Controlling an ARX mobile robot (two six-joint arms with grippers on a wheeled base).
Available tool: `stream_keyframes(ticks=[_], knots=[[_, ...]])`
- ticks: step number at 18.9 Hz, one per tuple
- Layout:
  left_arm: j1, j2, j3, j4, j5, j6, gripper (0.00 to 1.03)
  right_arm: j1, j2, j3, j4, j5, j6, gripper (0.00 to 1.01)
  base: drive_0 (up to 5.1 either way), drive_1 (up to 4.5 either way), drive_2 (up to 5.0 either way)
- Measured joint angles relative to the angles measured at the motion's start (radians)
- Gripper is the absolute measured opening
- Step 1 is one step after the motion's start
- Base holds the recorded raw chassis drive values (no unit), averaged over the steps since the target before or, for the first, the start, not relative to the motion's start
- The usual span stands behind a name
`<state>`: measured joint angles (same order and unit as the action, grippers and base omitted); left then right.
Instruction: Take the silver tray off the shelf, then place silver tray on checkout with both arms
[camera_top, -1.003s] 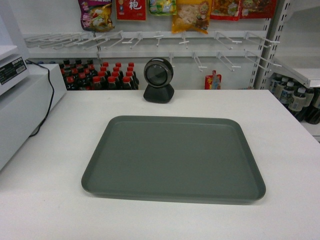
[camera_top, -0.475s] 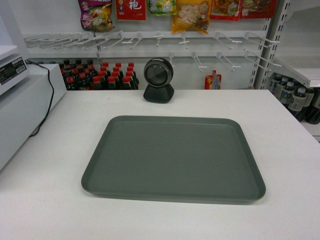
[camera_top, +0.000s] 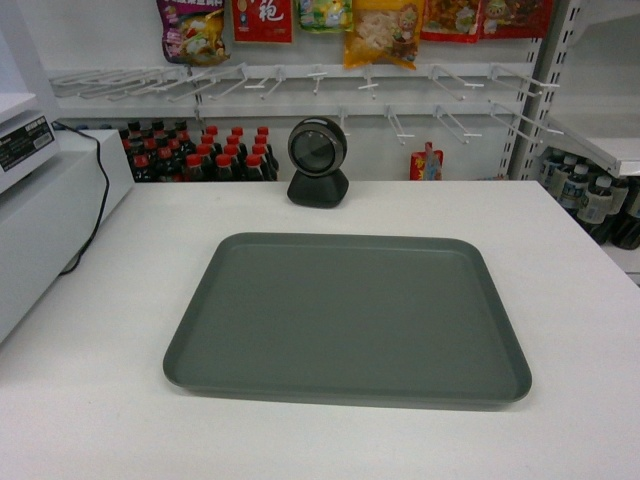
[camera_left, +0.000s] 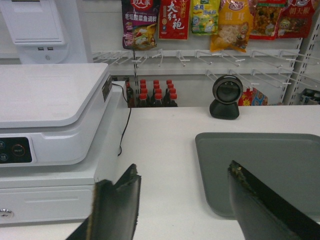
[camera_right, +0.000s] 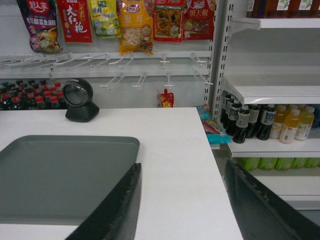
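White checkout counter (camera_top: 90, 400) carries the silver tray (camera_top: 348, 318) flat at its middle, near the scanner (camera_top: 318, 160), apparently delivered. Left gripper (camera_left: 182, 200) and right gripper (camera_right: 182, 197) hang wide open, holding nothing.

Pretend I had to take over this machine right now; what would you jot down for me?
Left gripper: open, holding nothing, hanging over the near left edge of the silver tray.
Right gripper: open, empty, by the tray's right edge.
The tray lies flat on the checkout, in front of the black scanner, with the white register to its left.
Done: tray is off the shelf and set down; neither gripper touches it.
Left: apparently nothing but drawing the arms back.
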<state>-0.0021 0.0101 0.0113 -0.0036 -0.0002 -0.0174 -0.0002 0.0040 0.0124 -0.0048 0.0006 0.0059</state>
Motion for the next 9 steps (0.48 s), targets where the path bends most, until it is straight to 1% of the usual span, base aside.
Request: stream_keyframes(ticks=[2,4,5,9], knots=[[0.0,0.0,0.0,0.0,0.0,0.0,0.81,0.0,0.0,0.0,0.0,0.0,0.0,0.78,0.0,0.0,0.0],[0.0,0.0,0.0,0.0,0.0,0.0,0.97,0.0,0.0,0.0,0.0,0.0,0.0,0.95,0.0,0.0,0.0],[0.0,0.0,0.0,0.0,0.0,0.001,1.0,0.0,0.0,0.0,0.0,0.0,0.0,1.0,0.0,0.0,0.0],[0.0,0.0,0.0,0.0,0.0,0.0,0.97,0.0,0.0,0.0,0.0,0.0,0.0,0.97,0.0,0.0,0.0]])
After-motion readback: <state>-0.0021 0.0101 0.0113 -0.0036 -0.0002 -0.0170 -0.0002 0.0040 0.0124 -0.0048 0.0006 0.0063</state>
